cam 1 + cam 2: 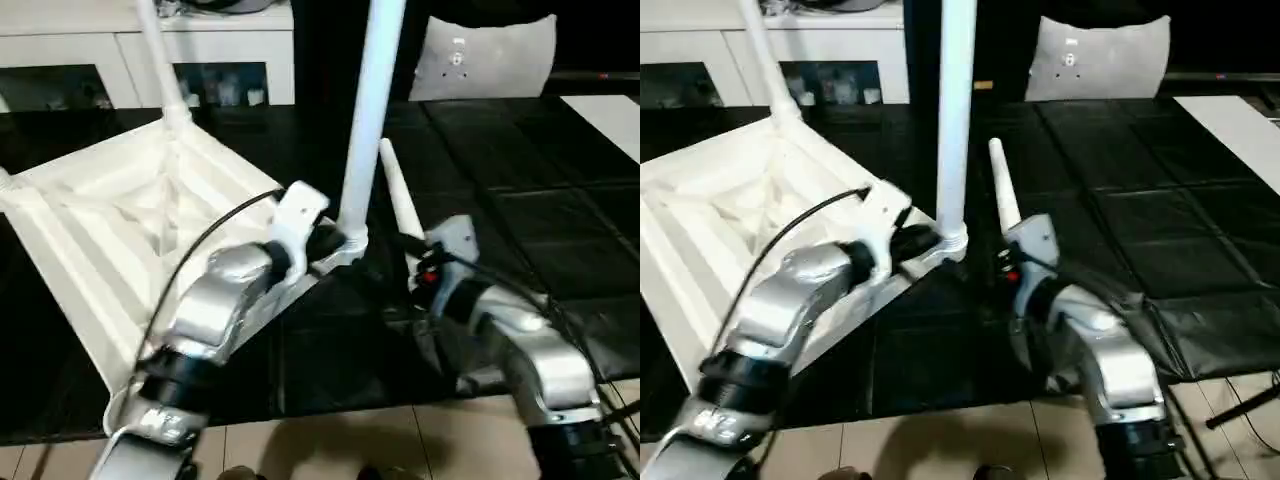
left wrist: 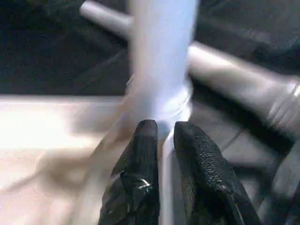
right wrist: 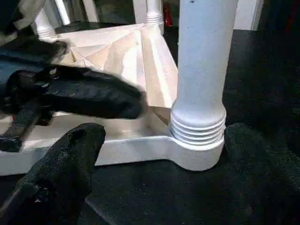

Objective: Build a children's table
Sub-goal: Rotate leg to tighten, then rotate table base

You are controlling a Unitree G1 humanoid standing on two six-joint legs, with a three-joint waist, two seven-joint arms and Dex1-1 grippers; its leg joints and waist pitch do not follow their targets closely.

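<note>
The white table top (image 1: 120, 230) lies upside down on the black floor mat (image 1: 520, 240), ribbed underside up, filling the nine o'clock side of the head view. One tapered leg (image 1: 368, 110) stands upright in the round right-hand corner socket (image 3: 197, 150), its ribbed collar seated in the socket. Another leg (image 1: 160, 60) rises from the far corner at eleven o'clock. A loose leg (image 1: 400, 200) lies on the mat at one o'clock from the standing leg's socket.

The left gripper (image 2: 164, 136) sits at the base of the standing leg, its fingers a narrow gap apart, gripping nothing. The right gripper (image 3: 159, 140) is spread wide, flanking the same socket without touching it.
</note>
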